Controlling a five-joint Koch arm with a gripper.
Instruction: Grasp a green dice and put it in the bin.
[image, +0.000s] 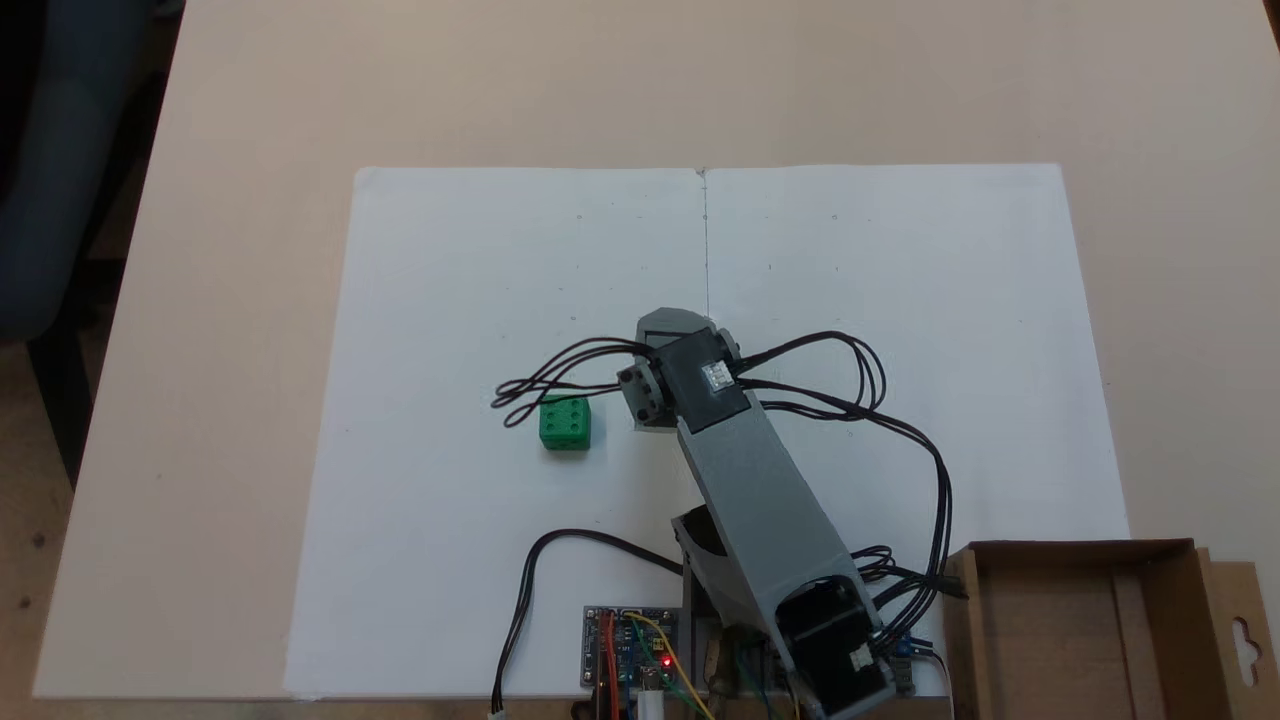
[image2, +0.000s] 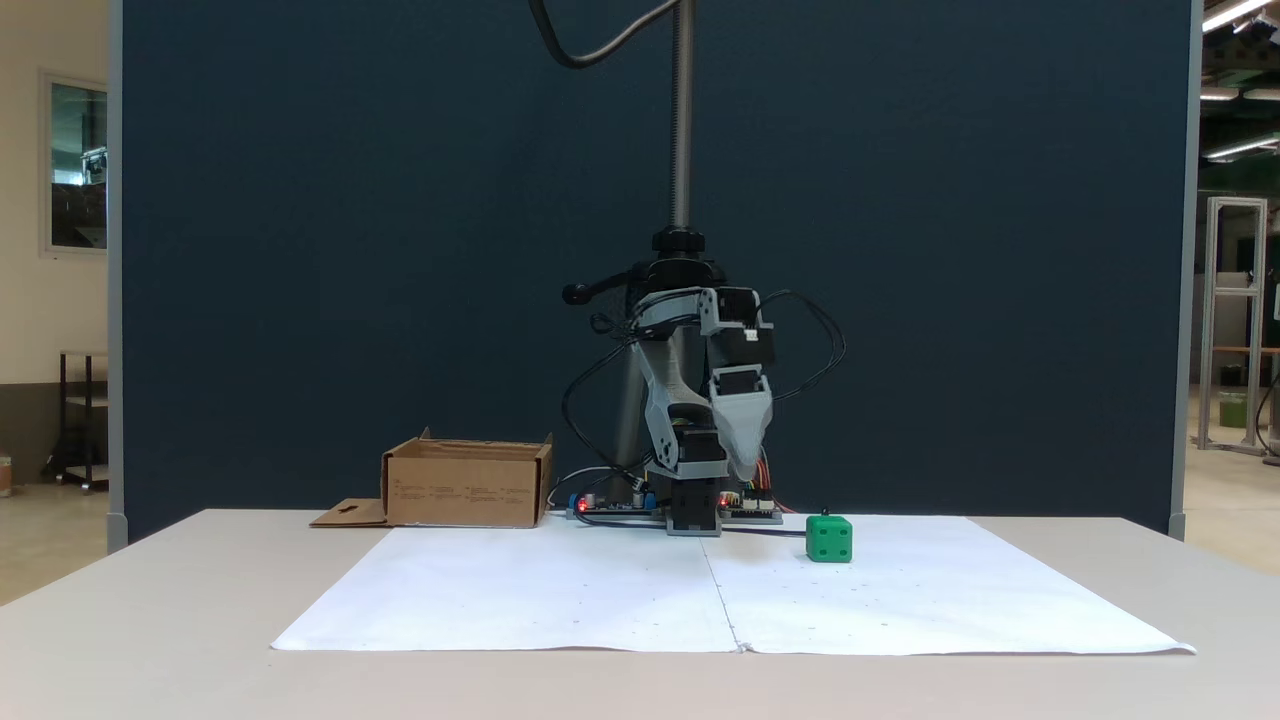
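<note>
Nothing done yet, by the look of it. Green dice (image: 565, 422) lying untouched on the white paper sheet (image: 450, 560), toward the middle of its left half in the top-down fixed view, well in from every edge of the table (image: 220, 300). Gripper (image2: 745, 470) hanging raised, pointing down, off to one side of the cube, not touching it; jaws lined up one behind the other, so spread impossible to tell, nothing visibly held. Bin (image2: 467, 484) standing at the table's far-left corner in the front fixed view. Still to come: reaching over, closing on the cube, carrying, dropping in.
</note>
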